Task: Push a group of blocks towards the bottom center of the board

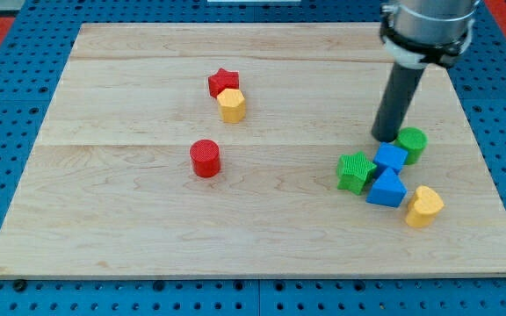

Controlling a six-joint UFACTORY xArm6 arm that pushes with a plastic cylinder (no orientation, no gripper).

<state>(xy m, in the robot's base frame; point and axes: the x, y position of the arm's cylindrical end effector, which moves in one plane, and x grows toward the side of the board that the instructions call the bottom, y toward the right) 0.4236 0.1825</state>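
Robotics lab bench indicated: pale wooden board laid on blue perforated mat, red matting seen at top corners, dark rod of arm mounted above, small coloured test blocks scattered.

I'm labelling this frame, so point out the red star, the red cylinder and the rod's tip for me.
red star [222, 82]: camera view, on its top face.
red cylinder [205, 153]: camera view, on its round top face.
my tip [385, 137]: camera view, the rod's very end, just left of the green cylinder [411, 140].
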